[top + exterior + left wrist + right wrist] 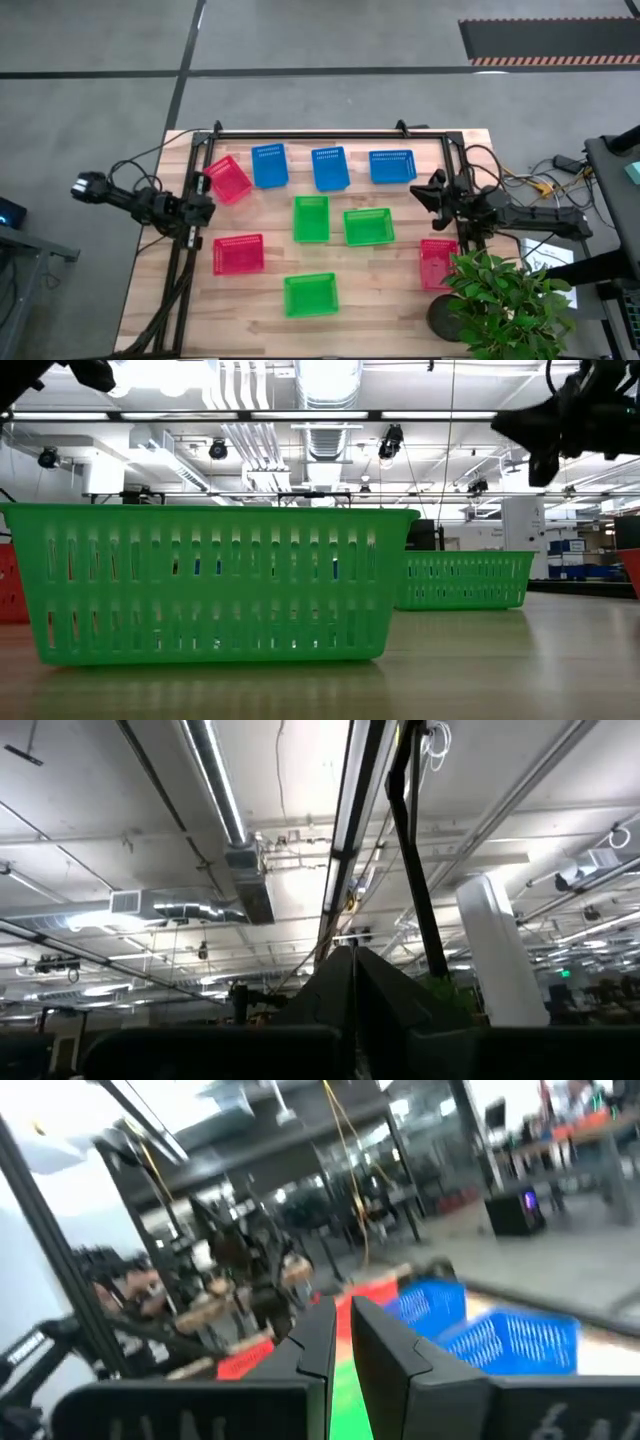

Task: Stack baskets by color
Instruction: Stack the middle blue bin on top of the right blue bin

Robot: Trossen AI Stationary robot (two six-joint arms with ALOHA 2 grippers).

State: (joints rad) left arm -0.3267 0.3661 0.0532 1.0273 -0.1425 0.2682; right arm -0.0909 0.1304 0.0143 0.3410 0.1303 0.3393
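Observation:
Nine baskets rest on their bottoms on the wooden table. Three blue ones (269,165) (330,168) (392,166) stand in a row at the far side. Green ones sit at the middle (311,218) (368,226) and near the front (311,295). Red ones lie at the far left (228,178), near left (238,254) and right (438,263). My left gripper (206,190) (353,970) is shut, raised beside the far-left red basket and pointing up at the ceiling. My right gripper (426,194) (342,1315) hovers shut at the table's right side, pointing toward the blue baskets.
A potted plant (505,300) stands at the near right corner, close to the right red basket. A black metal frame (320,132) runs along the far edge and down both sides. Cables (520,180) lie off the table's right.

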